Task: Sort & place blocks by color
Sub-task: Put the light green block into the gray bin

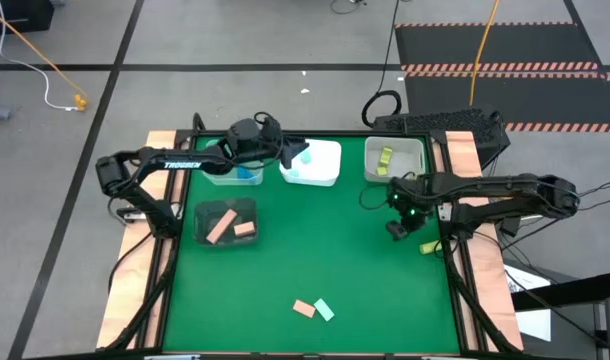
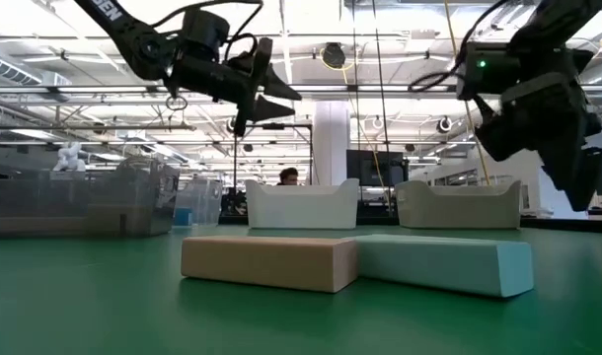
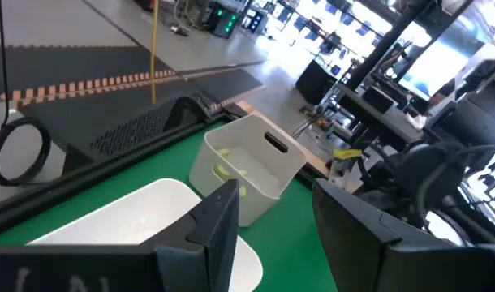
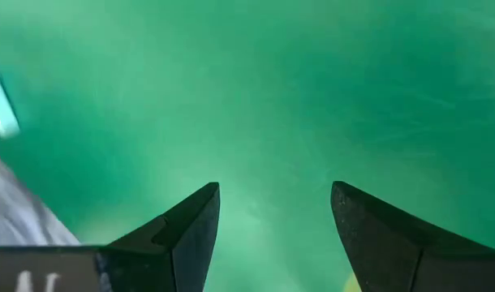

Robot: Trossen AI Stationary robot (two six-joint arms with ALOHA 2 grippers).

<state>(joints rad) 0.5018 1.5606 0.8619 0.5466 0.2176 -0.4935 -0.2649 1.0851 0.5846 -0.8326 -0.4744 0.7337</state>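
- right gripper (image 1: 398, 228) hangs over the green mat (image 1: 315, 250) near the mat's right edge; fingers (image 4: 191, 231) spread apart, nothing between them, only mat under them
- yellow-green block (image 1: 429, 247) lies just beside that gripper, toward the table's right rim
- white bin (image 1: 395, 160) with yellow-green blocks (image 1: 385, 158) sits just beyond this gripper, at the far edge
- left gripper (image 1: 297, 152) hangs above the middle white bin (image 1: 320, 165), fingers (image 3: 219, 223) apart, holding nothing
- "TROSSEN" in white letters on the left arm (image 1: 180, 163)
- clear bin (image 1: 235, 172) with blue contents sits just under the left wrist, beside the middle bin
- clear bin (image 1: 225, 222) with salmon pink blocks (image 1: 225, 226) lies nearer the front from the left gripper
- salmon pink block (image 1: 304, 308) and mint green block (image 1: 324, 310) lie touching, well apart from both grippers, at the mat's near edge
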